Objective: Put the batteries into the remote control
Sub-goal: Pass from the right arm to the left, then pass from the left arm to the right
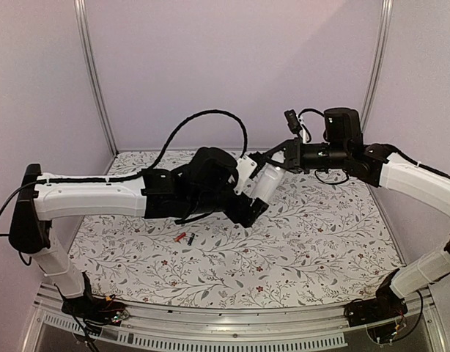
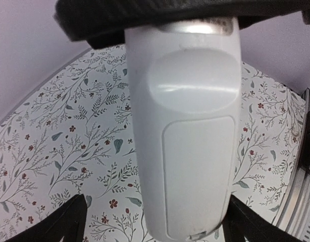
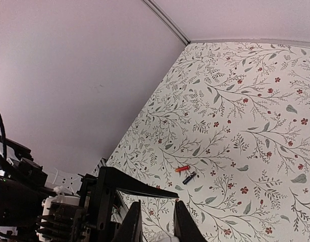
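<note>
— Why is the remote control (image 1: 267,183) up in the air and not lying on the worktop (image 1: 320,242)?
— So that its back can be worked on, I judge; the right tool (image 1: 278,167) is clamped on its upper end and carries it tilted above the floral worktop, with the lower end towards the left arm (image 1: 93,199); the left wrist view looks straight at the plain white back, with the battery cover (image 2: 198,176) in place

— And the left tool (image 1: 252,209)?
— Spread wide, holding nothing; its fingers (image 2: 69,222) stand one on each side of the remote's lower end with a gap on one side only, so it brackets the casing without gripping it, as far as I can see; that placing suits a push on the cover, which seems the step in hand

— Where are the batteries?
— Both on the worktop, well apart from the remote and nearer the arms' bases; the red battery (image 3: 182,168) and the black battery (image 3: 189,177) lie just beside each other, roughly parallel; neither is loaded yet

— How do the arms sit?
— The left arm reaches in from the left, forearm nearly level, wrist bent towards the remote; the right arm (image 1: 419,180) comes in raised from the right, its tool pointing left and a little downward; the two tools meet above the far half of the worktop
</note>
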### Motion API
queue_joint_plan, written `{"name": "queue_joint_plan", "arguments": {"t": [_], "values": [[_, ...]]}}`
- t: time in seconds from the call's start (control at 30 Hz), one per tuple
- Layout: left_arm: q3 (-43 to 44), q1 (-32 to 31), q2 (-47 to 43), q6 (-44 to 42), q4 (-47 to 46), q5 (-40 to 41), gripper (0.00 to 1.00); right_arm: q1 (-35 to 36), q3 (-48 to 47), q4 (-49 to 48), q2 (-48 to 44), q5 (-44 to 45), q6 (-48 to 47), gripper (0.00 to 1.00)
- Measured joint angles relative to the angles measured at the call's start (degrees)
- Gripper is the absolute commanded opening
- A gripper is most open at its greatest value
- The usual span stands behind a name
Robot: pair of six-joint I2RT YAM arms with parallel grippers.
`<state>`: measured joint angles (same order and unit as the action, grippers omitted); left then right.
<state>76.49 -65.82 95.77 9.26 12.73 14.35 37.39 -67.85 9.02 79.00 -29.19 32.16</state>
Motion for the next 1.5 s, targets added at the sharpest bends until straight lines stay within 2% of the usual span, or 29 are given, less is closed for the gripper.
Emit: {"name": "queue_joint_plan", "arguments": {"t": [0.17, 0.3, 0.4, 0.43, 0.47, 0.6, 0.67, 0.83, 1.23, 1.37, 1.5], "values": [[2.4, -0.02, 2.03, 0.33, 0.04, 0.48, 0.74, 0.46, 0.11, -1.01, 0.96, -0.07, 1.05, 0.01], [2.84, -0.13, 2.25, 0.94, 0.02, 0.07, 0.54, 0.55, 0.31, -1.92, 1.25, 0.0, 1.49, 0.02], [2.86, -0.24, 2.25, 1.42, -0.28, -0.31, 0.47, 0.57, 0.35, -2.8, 1.36, -0.07, 1.49, 0.03], [2.86, -0.28, 2.23, 1.7, -0.37, -0.35, 0.42, 0.57, 0.35, -2.95, 1.38, -0.11, 1.49, 0.07], [2.86, -0.28, 2.23, 2.12, -0.37, -0.2, 0.38, 0.55, 0.37, -3.04, 1.38, -0.22, 1.46, 0.15], [2.86, -0.28, 2.23, 2.91, -0.48, 0.02, 0.31, 0.52, 0.42, -3.06, 1.4, -0.68, 1.86, 0.7], [2.86, -0.24, 2.23, 3.23, -0.46, 0.76, 0.29, 0.55, 0.46, -3.04, 1.38, -1.33, 1.77, 0.79], [1.88, 0.35, 2.16, 4.96, -1.49, 2.27, 0.25, 0.33, 1.44, -3.04, 0.76, -1.4, 1.95, 0.78], [-1.88, 0.96, 0.83, 8.83, -4.98, 2.49, 0.24, 0.04, 4.2, -7.5, 1.07, -4.46, 5.46, 0.51], [-3.43, 1.25, -0.52, 10.19, -6.56, 2.21, 0.24, 0.04, 4.5, -8.85, 1.16, -4.52, 6.05, 0.49], [-3.69, 1.62, -1.09, 10.99, -7.89, 1.33, 0.24, 0.04, 4.52, -10.36, 1.53, -4.96, 6.4, 0.52]]}}
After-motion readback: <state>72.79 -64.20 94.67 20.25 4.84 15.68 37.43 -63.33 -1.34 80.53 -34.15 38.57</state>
